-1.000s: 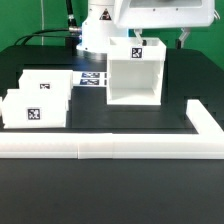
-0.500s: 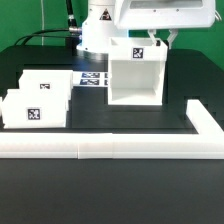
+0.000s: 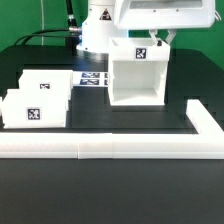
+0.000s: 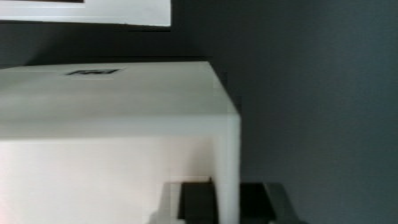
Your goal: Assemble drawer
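Note:
The white drawer housing (image 3: 135, 80) stands upright mid-table, its open side facing the camera and a tag on the front strip above the opening. It fills the lower left of the wrist view (image 4: 107, 120). My gripper (image 3: 160, 40) is at the housing's top edge on the exterior view's right. In the wrist view my gripper (image 4: 222, 205) straddles that side wall, with a dark finger (image 4: 192, 203) pressed on each face. Two white tagged trays (image 3: 45, 85) (image 3: 33, 110) sit together at the exterior view's left, apart from the housing.
The marker board (image 3: 92, 78) lies flat between the trays and the housing, in front of the robot base (image 3: 95, 35). A long low white border wall (image 3: 100, 147) runs along the front and turns back at the exterior view's right (image 3: 205, 118).
My gripper has closed on the housing's side wall. The housing has shifted slightly. The trays have not moved.

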You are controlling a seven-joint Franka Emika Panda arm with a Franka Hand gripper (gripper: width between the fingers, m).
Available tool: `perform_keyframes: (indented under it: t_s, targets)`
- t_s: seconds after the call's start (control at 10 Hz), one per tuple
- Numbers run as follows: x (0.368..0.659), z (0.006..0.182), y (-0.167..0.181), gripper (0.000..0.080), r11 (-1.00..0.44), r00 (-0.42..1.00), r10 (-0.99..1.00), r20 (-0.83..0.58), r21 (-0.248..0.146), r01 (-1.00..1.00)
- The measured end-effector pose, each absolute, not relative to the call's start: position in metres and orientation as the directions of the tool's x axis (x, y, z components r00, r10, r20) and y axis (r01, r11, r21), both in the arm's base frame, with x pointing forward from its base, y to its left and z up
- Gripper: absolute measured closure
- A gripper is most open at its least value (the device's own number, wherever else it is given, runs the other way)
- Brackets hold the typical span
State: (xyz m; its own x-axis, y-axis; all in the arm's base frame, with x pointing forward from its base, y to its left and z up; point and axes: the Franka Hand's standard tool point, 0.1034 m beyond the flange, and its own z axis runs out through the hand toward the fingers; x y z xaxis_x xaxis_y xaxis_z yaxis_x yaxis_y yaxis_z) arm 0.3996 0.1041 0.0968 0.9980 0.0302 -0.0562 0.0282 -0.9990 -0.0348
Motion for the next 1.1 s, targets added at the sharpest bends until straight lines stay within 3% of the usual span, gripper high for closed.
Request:
perform_keyframes:
  t_s: [0.3,0.6,0.8,1.1]
  targets:
    - [0.424,0.097,0.101,0.0762,-0.997,0.997,0.059,-0.039,-0.045,0.057]
    - [0.477,0.098,0.093,0.0762,-0.997,0.999,0.051,-0.011,-0.057,0.051]
    - [0.534,0.098,0.083,0.0762,-0.997,0.999,0.032,0.031,-0.065,0.034]
    - [0.579,0.098,0.08,0.0762,-0.997,0.995,0.023,0.097,-0.071,0.03]
